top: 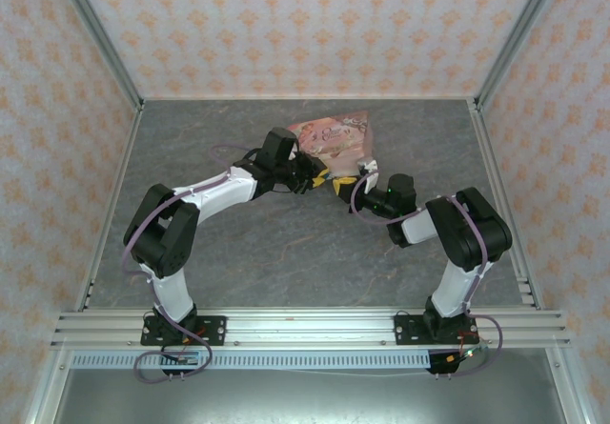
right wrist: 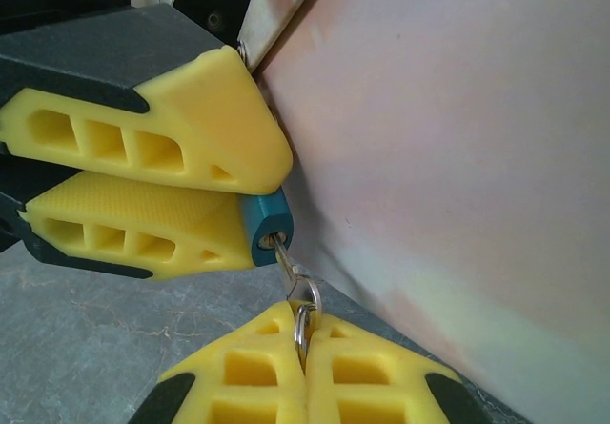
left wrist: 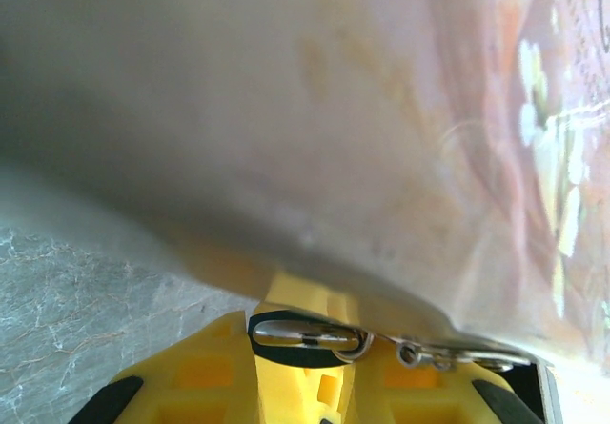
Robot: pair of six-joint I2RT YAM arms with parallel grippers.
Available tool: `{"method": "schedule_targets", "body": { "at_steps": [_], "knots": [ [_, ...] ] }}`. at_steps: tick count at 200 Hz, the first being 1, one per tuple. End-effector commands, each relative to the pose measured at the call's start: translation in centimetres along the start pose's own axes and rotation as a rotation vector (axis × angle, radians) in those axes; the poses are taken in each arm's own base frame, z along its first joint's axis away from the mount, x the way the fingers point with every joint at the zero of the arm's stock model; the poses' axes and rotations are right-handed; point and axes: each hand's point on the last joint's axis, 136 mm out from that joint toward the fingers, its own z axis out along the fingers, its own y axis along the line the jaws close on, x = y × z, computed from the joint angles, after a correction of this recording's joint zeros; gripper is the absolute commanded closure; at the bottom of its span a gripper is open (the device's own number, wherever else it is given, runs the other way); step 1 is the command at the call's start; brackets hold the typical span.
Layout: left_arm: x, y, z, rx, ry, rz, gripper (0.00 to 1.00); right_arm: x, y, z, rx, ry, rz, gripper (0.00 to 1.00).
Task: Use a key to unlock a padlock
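Two tips meet overhead, left gripper [top: 322, 178] and right gripper [top: 351, 184], beside the box [top: 334, 133]; the left wrist sees the key ring [left wrist: 410, 353] just past its tips; the right wrist sees the padlock [right wrist: 267, 226] clamped in the left gripper just ahead, the ring pinched tight in its own.

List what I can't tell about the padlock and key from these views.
- Right wrist view: padlock mostly covered by the left gripper; shackle state unknown.
- Same view: key ends hidden by the lock and the right gripper; depth unknown.
- Top view: both too small, under the grippers.
- Left wrist view: pink box blurred, too close.
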Motion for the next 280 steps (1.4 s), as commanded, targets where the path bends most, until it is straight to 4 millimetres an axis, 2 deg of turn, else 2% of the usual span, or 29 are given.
{"method": "schedule_targets", "body": {
  "at_steps": [1,38,108,195,280],
  "knots": [
    [3.6,-4.0,-0.6,0.086,0.104,0.108,0.86,-1.8,1.5,0.8,-0.05,-0.043,-0.029,1.0],
    [3.4,-2.7,-0.1,0.053,0.096,0.102,0.85,-2.3,1.8,0.6,-0.056,-0.053,-0.037,1.0],
    [3.5,-2.1,0.8,0.041,0.103,0.096,0.86,-2.1,2.1,0.8,-0.076,-0.042,-0.029,1.0],
    [3.7,-2.5,1.3,0.06,0.111,0.084,0.86,-1.2,2.3,1.7,-0.089,-0.003,-0.032,1.0],
    [4.0,-3.5,0.6,0.087,0.113,0.083,0.86,-0.2,1.3,1.9,-0.046,0.01,-0.025,1.0]
  ]
}}
